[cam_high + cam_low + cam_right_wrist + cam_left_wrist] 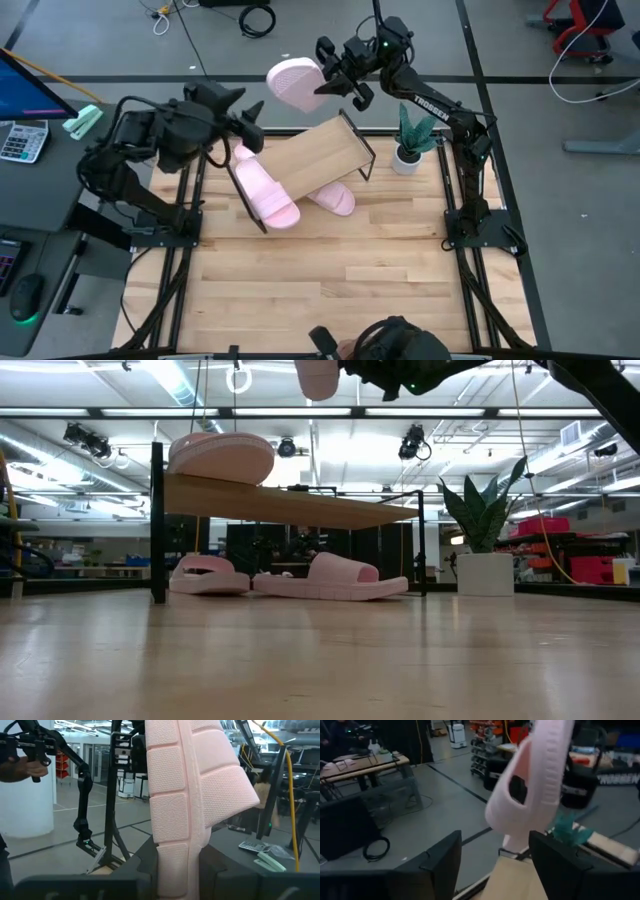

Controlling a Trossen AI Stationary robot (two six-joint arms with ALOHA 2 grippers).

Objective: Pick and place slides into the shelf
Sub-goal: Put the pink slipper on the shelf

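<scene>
Pale pink slides (268, 195), light-wood shelf (315, 155)

I can read one marking only: white lettering "TROSSEN" on the dark forearm link of the right robot arm (432, 106), high view, far right. I find nothing else legible.

Lab/workshop bkgd: grey floor (560, 150) w/ dark tape lines, loose cables (256, 17); light-wood tabletop (330, 270). Ceiling strip lights (170, 380) on, exposed ducts overhead. Potted plant (482, 540) at table edge, red equipment (545, 550) behind; desk w/ calculator (22, 140) at side.
</scene>
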